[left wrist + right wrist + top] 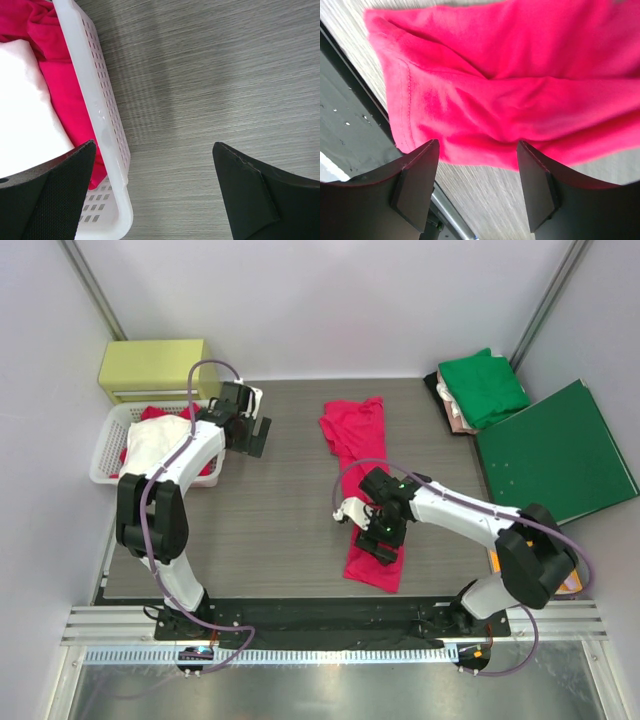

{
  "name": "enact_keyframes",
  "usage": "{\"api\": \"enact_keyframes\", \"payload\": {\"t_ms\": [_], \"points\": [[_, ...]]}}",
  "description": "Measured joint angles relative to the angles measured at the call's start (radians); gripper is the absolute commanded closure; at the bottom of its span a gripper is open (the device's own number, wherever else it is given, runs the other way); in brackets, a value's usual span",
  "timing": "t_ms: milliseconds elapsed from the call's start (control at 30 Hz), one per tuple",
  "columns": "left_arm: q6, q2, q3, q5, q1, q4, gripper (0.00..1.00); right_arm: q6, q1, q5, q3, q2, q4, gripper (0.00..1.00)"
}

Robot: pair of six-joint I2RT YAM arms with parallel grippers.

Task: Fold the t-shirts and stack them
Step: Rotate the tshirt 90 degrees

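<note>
A bright pinkish-red t-shirt [355, 435] lies as a long narrow strip down the middle of the table. My right gripper [380, 540] hovers over its near end, open. In the right wrist view the shirt's edge [520, 75] lies just past the tips of my right gripper [477, 147], with nothing between the fingers. My left gripper [255, 435] stands wide open beside the white basket [100, 465], holding nothing. The basket holds a red shirt [60, 95] and a pale one [25, 110]. A folded green t-shirt [485, 385] tops a pale beige-pink one [455, 415] at the back right.
A dark-green folder [555, 455] leans against the wall at the right, next to the stack. A yellow box [150, 370] stands behind the basket. The basket rim [95, 100] runs just left of my left gripper [155, 150]. The table's black front rail [350, 110] is close to the shirt's near end.
</note>
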Motion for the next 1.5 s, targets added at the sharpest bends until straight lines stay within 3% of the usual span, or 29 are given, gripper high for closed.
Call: {"api": "enact_keyframes", "payload": {"t_ms": [233, 300, 333, 400, 500, 633, 800, 900, 1067, 1200, 1267, 1300, 1333, 1367, 1500], "points": [[0.002, 0.000, 0.000, 0.001, 0.000, 0.000, 0.00, 0.003, -0.014, 0.000, 0.000, -0.203, 0.045, 0.27], [0.002, 0.000, 0.000, 0.002, 0.000, 0.000, 0.00, 0.004, -0.014, -0.003, 0.000, -0.224, 0.057, 0.28], [0.002, 0.000, 0.000, 0.002, 0.000, 0.000, 0.00, 0.006, -0.015, -0.006, 0.001, -0.220, 0.064, 0.38], [0.002, 0.002, 0.000, 0.002, 0.000, -0.001, 0.00, 0.008, -0.015, -0.010, 0.002, -0.191, 0.078, 0.46], [0.002, 0.003, 0.000, 0.002, 0.000, -0.002, 0.00, 0.024, -0.015, -0.024, 0.005, -0.122, 0.102, 0.48], [0.002, 0.004, 0.000, 0.002, 0.000, -0.002, 0.00, 0.037, -0.016, -0.046, 0.024, -0.061, 0.130, 0.71], [0.003, 0.010, 0.000, 0.002, 0.000, -0.004, 0.00, 0.048, -0.016, -0.064, 0.069, 0.009, 0.181, 0.55], [0.006, 0.015, 0.000, 0.000, 0.000, -0.005, 0.00, 0.050, -0.016, -0.079, 0.089, 0.066, 0.208, 0.65], [0.013, 0.015, 0.000, 0.000, 0.000, -0.005, 0.00, 0.055, -0.013, -0.095, 0.090, 0.106, 0.214, 0.69], [0.017, 0.015, 0.000, 0.000, 0.000, -0.005, 0.00, 0.055, -0.005, -0.106, 0.077, 0.106, 0.214, 0.86], [0.017, 0.016, 0.002, 0.000, 0.000, -0.006, 0.00, 0.050, -0.002, -0.114, 0.068, 0.106, 0.204, 0.85], [0.017, 0.018, 0.005, 0.000, 0.000, -0.008, 0.00, 0.047, 0.000, -0.119, 0.066, 0.107, 0.190, 0.80], [0.017, 0.022, 0.010, 0.000, 0.000, -0.009, 0.00, 0.042, 0.004, -0.128, 0.067, 0.113, 0.174, 0.85], [0.017, 0.024, 0.014, 0.000, 0.000, -0.009, 0.00, 0.034, 0.011, -0.141, 0.074, 0.124, 0.153, 0.99], [0.018, 0.028, 0.017, -0.001, 0.000, -0.010, 0.00, -0.007, 0.040, -0.188, 0.152, 0.227, 0.055, 0.99]]}}
